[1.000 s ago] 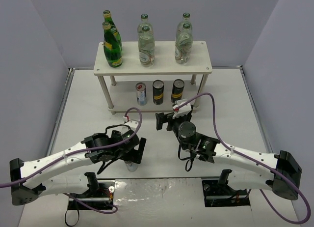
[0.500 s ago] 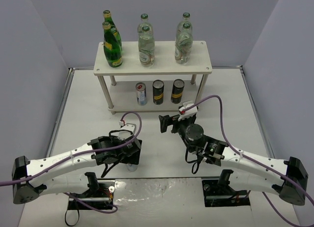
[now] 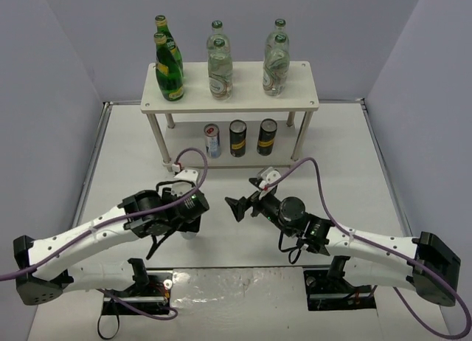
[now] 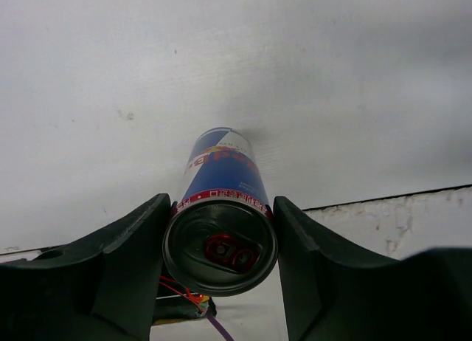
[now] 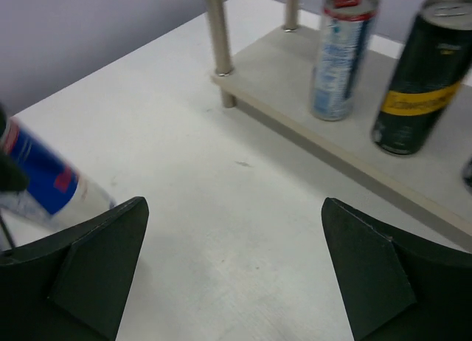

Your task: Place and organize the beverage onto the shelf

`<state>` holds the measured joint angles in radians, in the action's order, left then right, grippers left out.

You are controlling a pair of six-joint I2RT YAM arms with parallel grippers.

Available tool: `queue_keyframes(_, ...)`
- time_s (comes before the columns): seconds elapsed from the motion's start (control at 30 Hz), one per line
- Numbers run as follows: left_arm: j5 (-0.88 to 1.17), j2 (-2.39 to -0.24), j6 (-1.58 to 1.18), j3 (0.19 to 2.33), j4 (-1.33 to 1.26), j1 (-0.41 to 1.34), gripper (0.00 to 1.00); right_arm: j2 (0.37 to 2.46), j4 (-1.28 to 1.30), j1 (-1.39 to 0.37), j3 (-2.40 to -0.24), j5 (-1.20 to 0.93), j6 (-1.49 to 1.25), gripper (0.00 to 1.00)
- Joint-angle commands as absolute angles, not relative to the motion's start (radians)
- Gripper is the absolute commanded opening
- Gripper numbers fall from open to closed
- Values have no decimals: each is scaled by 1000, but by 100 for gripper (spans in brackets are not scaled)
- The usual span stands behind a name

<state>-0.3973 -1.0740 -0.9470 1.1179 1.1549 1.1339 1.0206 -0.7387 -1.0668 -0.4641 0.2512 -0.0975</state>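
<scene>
The shelf [image 3: 247,97] stands at the back. Two dark-green glass bottles [image 3: 169,68] and several clear green-capped bottles [image 3: 220,64] stand on its top board. On its lower tier [image 5: 295,127] are a silver-blue-red can [image 3: 212,140] and two black cans [image 3: 237,138]. Another silver-blue-red can [image 4: 221,171] is lifted off the table near the front. My left gripper [image 4: 221,230] is shut on it from above, both fingers against its sides. In the top view this can [image 3: 190,235] shows just below the left gripper [image 3: 190,221]. My right gripper [image 5: 234,208] is open and holds nothing, pointing left towards the held can [image 5: 44,186].
Grey walls enclose the table on three sides. A shelf leg [image 5: 219,46] stands ahead of the right gripper. A shiny strip [image 3: 214,282] runs along the near edge between the arm bases. Purple cables loop over both arms.
My left jaws have closed from wide open onto the can, and that wrist has shifted slightly away from the near edge. My right gripper has swung left and nearer, still open.
</scene>
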Motion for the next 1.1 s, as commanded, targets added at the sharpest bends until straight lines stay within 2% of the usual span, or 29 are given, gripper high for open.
queue_keyframes(0.0,-517,-1025,-873,1293,1282,1088,2,1086,-1052,-1068,-423,-68,-52,100)
queue_keyframes(0.1,-486,-1020,-803,1356,1310,1031,2,1190,-1135,-1078,-469,-176,-57,100)
queue_keyframes(0.37,-382,-1074,-629,1497,1304,943,2,1442,-1362,-1109,-607,-294,28,100)
queue_keyframes(0.7,-311,-1121,-549,1558,1255,917,2,1588,-1353,-1120,-753,-354,98,97)
queue_keyframes(0.87,-290,-1137,-535,1583,1247,908,2,1591,-1293,-1120,-782,-428,163,87)
queue_keyframes(0.93,-287,-1141,-534,1585,1250,902,2,1591,-1285,-1120,-788,-451,172,78)
queue_keyframes(1.0,-281,-1144,-528,1583,1250,899,2,1592,-1292,-1120,-787,-463,173,64)
queue_keyframes(1.07,-278,-1149,-523,1583,1250,893,2,1595,-1298,-1120,-787,-474,175,56)
